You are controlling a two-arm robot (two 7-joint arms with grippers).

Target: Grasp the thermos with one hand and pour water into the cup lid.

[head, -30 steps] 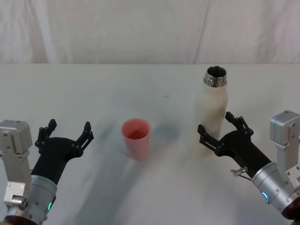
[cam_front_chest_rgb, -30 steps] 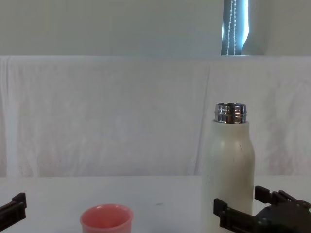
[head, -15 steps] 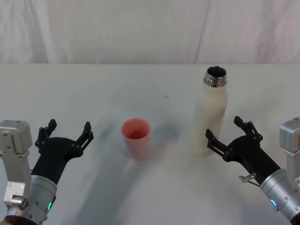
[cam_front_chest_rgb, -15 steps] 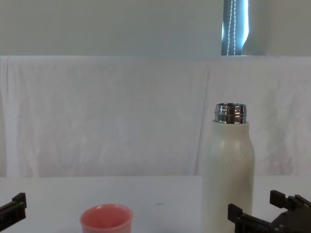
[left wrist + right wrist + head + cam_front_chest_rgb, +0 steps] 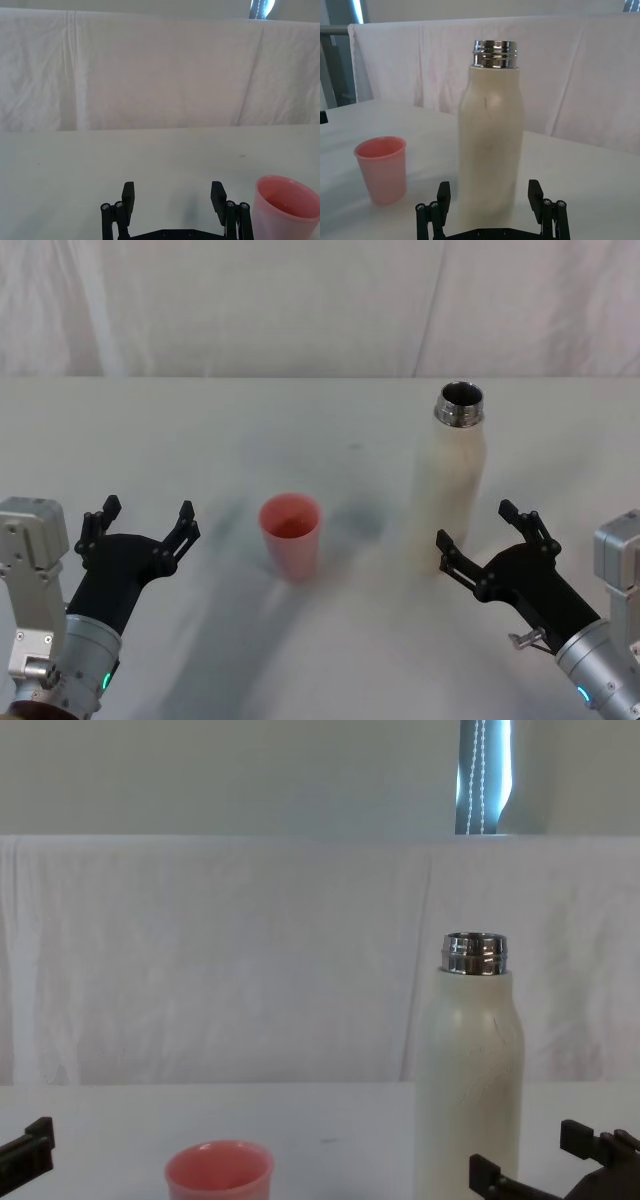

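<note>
The thermos (image 5: 452, 478) is seen standing upright on the white bench (image 5: 300, 640), toward the robot's right, with its steel neck uncapped and the mouth open to the top. The cup lid (image 5: 291, 536) is set upright on the bench to the left of the thermos, well apart from it, with its wide mouth facing up. The right hand (image 5: 484, 548) is held low over the bench just in front of the thermos, on the near side of it, with its two fingers spread wide apart and nothing gripped between them; the thermos is not touched by either finger. In the right wrist view the thermos (image 5: 491, 135) is framed above the gap between the spread fingers, and the cup lid (image 5: 381, 169) is seen beside it. The left hand (image 5: 142, 526) is held near the bench's near left side, its fingers likewise spread and nothing held, with the cup lid off to its right. A white cloth (image 5: 220, 960) is hung along the back of the bench.
</note>
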